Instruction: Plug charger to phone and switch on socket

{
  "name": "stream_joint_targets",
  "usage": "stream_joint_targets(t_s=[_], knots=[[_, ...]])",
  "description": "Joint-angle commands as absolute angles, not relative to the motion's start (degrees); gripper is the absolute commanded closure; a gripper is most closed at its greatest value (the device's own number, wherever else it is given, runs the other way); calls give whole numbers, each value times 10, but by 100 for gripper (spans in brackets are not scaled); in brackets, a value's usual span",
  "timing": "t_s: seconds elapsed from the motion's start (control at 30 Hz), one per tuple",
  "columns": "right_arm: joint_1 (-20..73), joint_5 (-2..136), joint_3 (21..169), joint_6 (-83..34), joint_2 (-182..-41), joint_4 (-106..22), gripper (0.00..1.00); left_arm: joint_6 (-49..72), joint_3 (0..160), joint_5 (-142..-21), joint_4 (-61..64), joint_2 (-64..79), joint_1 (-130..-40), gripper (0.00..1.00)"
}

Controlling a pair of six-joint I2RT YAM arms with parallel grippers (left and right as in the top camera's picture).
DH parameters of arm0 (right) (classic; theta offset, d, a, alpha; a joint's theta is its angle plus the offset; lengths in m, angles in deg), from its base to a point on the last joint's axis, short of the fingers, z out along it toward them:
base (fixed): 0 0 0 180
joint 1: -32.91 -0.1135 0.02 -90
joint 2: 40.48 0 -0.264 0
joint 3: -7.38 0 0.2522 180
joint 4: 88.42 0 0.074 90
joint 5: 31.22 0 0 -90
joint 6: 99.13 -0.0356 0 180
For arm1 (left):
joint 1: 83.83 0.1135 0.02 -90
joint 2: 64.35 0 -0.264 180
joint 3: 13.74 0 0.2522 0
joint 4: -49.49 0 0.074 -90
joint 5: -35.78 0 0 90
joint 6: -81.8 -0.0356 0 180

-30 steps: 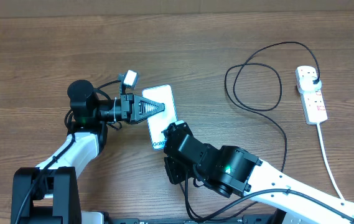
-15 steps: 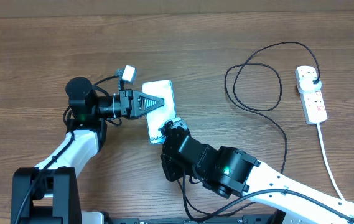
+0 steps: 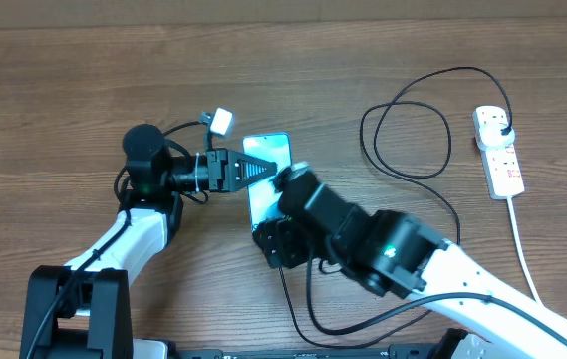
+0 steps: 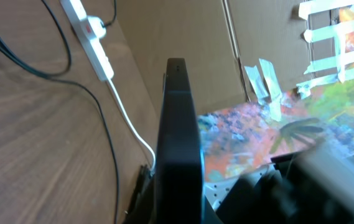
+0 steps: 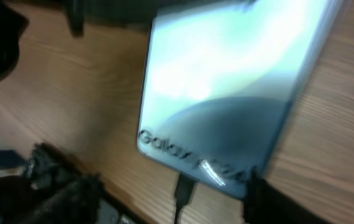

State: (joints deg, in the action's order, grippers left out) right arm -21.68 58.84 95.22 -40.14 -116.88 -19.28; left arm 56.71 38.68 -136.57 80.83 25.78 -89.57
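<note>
Phone (image 3: 273,148): light blue-teal screen, dark text, dark rim. Charger (image 3: 363,128): thin black cable, black plug. Socket (image 3: 500,160): white, red switches, white lead. Tabletop (image 3: 64,80): brown wood grain. Left wrist view: brown cardboard (image 4: 183,31), sheet (image 4: 270,134) splashed orange, green, blue.

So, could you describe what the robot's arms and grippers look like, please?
The left arm and right arm both have white shells and black joints with green lights. The left gripper is black, with ribbed triangular fingers, a small white camera box and looping black cables behind it.
</note>
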Motion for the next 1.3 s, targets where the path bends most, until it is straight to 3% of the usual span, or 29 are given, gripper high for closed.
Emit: stream_joint_targets(t_s=[0.0, 0.07, 0.2, 0.27, 0.5, 0.7, 0.8, 0.93, 1.07, 1.17, 1.27], knots=[[-210, 534, 1016, -390, -1125, -144, 13, 616, 385, -1350, 832, 252, -916, 96], [-210, 500, 1046, -391, -1100, -94, 0, 651, 390, -1322, 882, 252, -938, 96], [-210, 443, 1059, -392, -1040, -50, 0, 639, 432, -1287, 891, 254, -976, 96], [-210, 420, 1059, -399, -1011, -36, 0, 590, 474, -1286, 830, 261, -985, 96], [-210, 386, 1059, -435, -934, -5, 0, 288, 654, -1265, 408, 348, -975, 96], [-210, 386, 1058, -436, -924, 18, 0, 47, 781, -1038, 20, 433, -965, 96], [-210, 380, 1058, -437, -924, 17, 0, -74, 817, -1025, -98, 464, -965, 96], [-210, 378, 1058, -446, -926, -1, 0, -155, 821, -1015, -143, 491, -960, 96], [-210, 379, 1058, -538, -927, -41, 0, -159, 821, -990, -139, 524, -952, 96], [-210, 395, 1058, -639, -927, -98, 0, -159, 821, -988, -137, 545, -948, 96], [-210, 447, 1058, -664, -927, -195, 0, -159, 821, -983, -133, 565, -946, 96]])
